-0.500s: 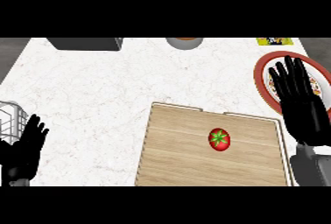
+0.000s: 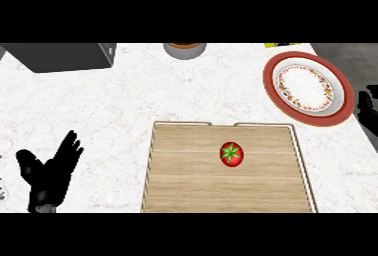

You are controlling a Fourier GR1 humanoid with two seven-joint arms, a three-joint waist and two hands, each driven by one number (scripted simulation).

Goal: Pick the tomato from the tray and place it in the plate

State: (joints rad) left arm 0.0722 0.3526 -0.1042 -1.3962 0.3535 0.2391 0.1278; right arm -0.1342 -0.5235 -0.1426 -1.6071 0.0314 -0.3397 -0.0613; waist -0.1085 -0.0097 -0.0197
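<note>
- My black left hand point(image 2: 50, 172) is resting with fingers spread at the lower left.
- The red tomato with green star top point(image 2: 231, 154) is lying untouched on the wooden tray point(image 2: 192, 190).
- My right hand point(image 2: 368, 107) is pulling away to the right edge beside the red-rimmed patterned plate point(image 2: 310, 87); I cannot tell its finger state, so the pick seems not started.

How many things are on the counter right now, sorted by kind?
Tomato: 1
Wooden tray: 1
Red-rimmed plate: 1
Round container at the far edge: 1
Dark box at far left: 1
Yellow item at the far edge, mostly cut off: 1
Wire basket at the left edge: 1
Total: 7
</note>
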